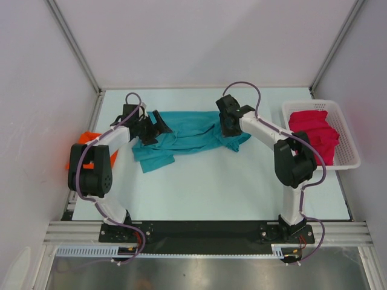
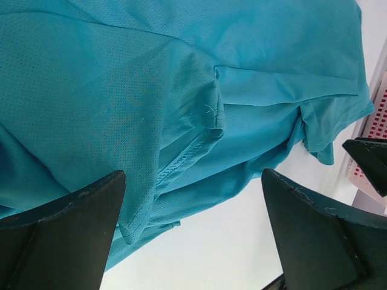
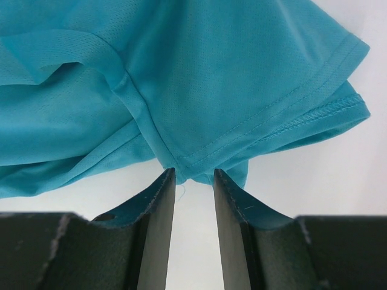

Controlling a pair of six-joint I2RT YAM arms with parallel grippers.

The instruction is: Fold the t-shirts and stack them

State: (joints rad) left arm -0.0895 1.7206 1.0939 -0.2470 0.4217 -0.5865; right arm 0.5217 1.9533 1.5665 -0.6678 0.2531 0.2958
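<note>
The teal t-shirt point(image 1: 181, 136) lies crumpled across the middle back of the table. My left gripper point(image 1: 158, 127) is open wide over its left part; in the left wrist view point(image 2: 193, 175) a folded sleeve hem of the shirt point(image 2: 181, 72) lies by the left finger. My right gripper point(image 1: 228, 128) is at the shirt's right end; in the right wrist view point(image 3: 193, 172) its narrow jaws are partly open, with the shirt's point(image 3: 211, 72) hem just beyond their tips. The orange t-shirt point(image 1: 91, 138) lies at the table's left edge, mostly hidden by my left arm. The magenta-pink t-shirt point(image 1: 314, 136) is bunched in the basket.
The white slotted basket point(image 1: 347, 160) stands at the right edge of the table, and a part of it shows in the left wrist view point(image 2: 378, 115). Grey walls with metal rails close in the back and both sides.
</note>
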